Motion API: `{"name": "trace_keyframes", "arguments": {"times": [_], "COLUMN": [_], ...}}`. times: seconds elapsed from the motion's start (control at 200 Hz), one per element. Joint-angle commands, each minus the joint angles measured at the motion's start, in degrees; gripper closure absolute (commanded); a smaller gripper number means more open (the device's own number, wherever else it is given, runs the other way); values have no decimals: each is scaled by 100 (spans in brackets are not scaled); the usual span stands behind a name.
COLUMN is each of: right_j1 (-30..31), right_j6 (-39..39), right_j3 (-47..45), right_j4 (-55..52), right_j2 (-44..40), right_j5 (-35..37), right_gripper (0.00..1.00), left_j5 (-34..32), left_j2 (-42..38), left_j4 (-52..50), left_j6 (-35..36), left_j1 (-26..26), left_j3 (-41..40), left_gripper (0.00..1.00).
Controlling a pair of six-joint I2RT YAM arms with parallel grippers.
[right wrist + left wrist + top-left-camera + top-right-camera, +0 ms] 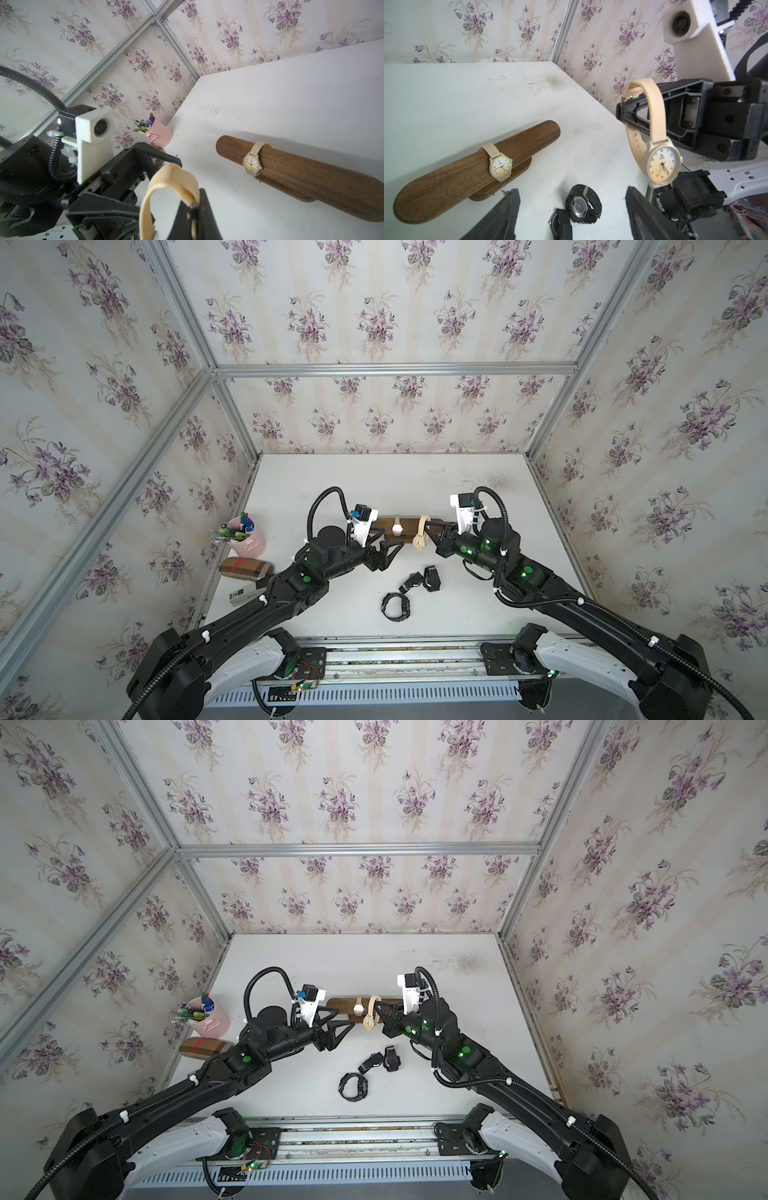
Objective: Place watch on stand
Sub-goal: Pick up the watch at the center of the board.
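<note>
At the table's left edge, a pink cup [253,541] of pens is seen, with a taped brown box [245,568] just in front of it. Next, the left gripper [392,540] is held before the left part of the stand [446,182], its jaws spread wide apart with nothing between them; in both top views the bar's left end is hidden by it. A second watch [500,166] is strapped around the bar near its middle. In front of the stand, black watches [431,578] are scattered on the table, clear of both arms. Further right, the watch [662,164] is hung in the air in front of the bar's right part, apart from the wood, face tilted downward. Its cream strap is clamped near the buckle by the right gripper [623,111], and the bar's right end is covered by that arm in both top views.
</note>
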Motion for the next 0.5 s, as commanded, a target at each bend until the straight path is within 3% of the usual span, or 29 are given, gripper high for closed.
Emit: {"name": "trace_keyframes", "arguments": {"times": [0.0, 0.2, 0.305, 0.495], "right_j1": [4, 62, 193, 411], "right_j6": [-104, -235, -349, -471], "right_j3": [42, 200, 292, 342], "right_j4": [206, 287, 230, 194], "right_j2": [126, 391, 464, 519], "right_j5": [189, 295, 457, 762], "right_gripper": [100, 100, 100, 100], "left_j5": [-328, -774, -841, -905], "left_j2": [-121, -129, -9, 335], "left_j4": [-297, -697, -740, -895], "left_j6": [112, 234, 118, -27], "left_j1": [-162, -694, -789, -896], "left_j3": [85, 412, 556, 898], "left_gripper": [19, 18, 13, 12]}}
